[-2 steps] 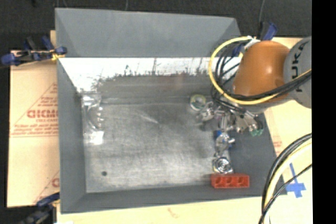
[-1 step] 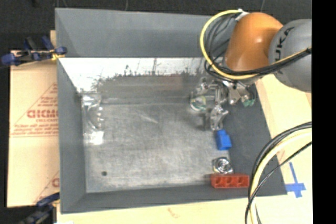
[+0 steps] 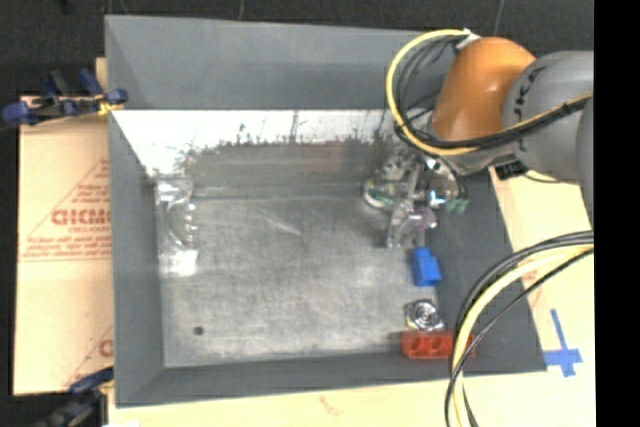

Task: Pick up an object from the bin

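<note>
My gripper (image 3: 406,211) hangs low over the bin's right side, near the back wall. Just below it in the view lies a small blue block (image 3: 426,267), apart from the gripper. Further toward the front right corner sits a shiny silver metal piece (image 3: 424,317). A red brick (image 3: 428,346) lies right against the front wall next to it. Whether anything sits inside the gripper is hidden by its own body.
A clear plastic cup (image 3: 178,225) lies on its side at the bin's left wall. A tiny dark speck (image 3: 198,330) marks the floor at the front left. The arm with its orange cover and cables comes in over the right rim.
</note>
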Robot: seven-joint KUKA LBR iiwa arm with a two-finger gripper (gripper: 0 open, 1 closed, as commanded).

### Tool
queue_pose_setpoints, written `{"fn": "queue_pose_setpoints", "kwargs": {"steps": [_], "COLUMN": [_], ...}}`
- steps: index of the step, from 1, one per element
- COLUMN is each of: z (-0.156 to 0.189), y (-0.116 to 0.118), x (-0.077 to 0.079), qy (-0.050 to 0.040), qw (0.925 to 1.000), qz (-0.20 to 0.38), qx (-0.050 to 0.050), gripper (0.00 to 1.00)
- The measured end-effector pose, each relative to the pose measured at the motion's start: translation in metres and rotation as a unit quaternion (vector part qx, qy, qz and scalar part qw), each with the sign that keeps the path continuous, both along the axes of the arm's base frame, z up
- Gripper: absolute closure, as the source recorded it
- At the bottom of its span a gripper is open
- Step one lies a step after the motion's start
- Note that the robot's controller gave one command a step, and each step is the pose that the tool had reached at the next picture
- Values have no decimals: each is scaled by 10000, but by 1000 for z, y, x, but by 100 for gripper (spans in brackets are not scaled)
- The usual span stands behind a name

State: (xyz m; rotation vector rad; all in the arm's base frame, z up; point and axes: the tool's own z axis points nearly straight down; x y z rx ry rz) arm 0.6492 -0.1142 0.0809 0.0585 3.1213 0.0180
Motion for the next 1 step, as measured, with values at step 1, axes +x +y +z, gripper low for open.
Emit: {"fn": "queue_pose_setpoints", "kwargs": {"steps": [1], "z": [4], "y": [-5], "x": [4], "qy": [-107], "qw": [9999], "qz": [-13], "qx": [-54], "gripper": [100]}}
